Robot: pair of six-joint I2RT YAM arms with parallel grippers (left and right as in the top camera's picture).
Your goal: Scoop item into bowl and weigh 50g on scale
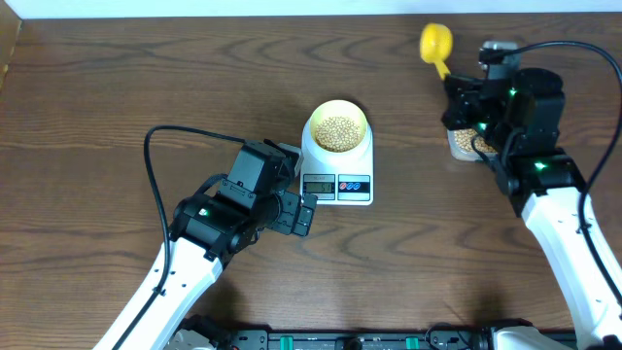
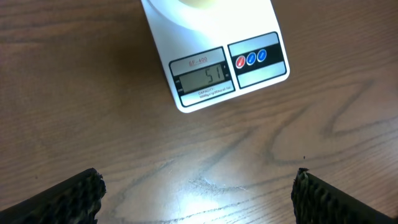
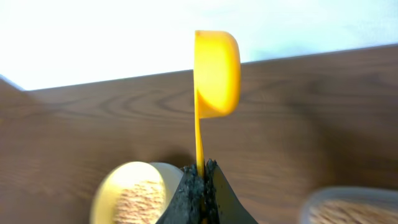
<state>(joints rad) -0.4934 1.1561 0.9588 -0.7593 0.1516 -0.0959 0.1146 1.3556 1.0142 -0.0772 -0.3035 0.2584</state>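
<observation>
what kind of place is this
Likely a robot lab bench, not a real kitchen: two robot arms at a wood table, a scale carrying a bowl of beans, and a yellow scoop pinched in the right fingers.

Scale readout coming in
The scale is showing 51 on its grey display, SF-400 sitting just above; smaller print below is reading as blur.

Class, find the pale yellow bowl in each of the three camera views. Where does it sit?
Overhead: bowl at centre, on the scale.
Left wrist: bowl a sliver at the top edge.
Right wrist: bowl at bottom left, below the scoop.
Shared landmark: the scale, overhead and left wrist.
</observation>
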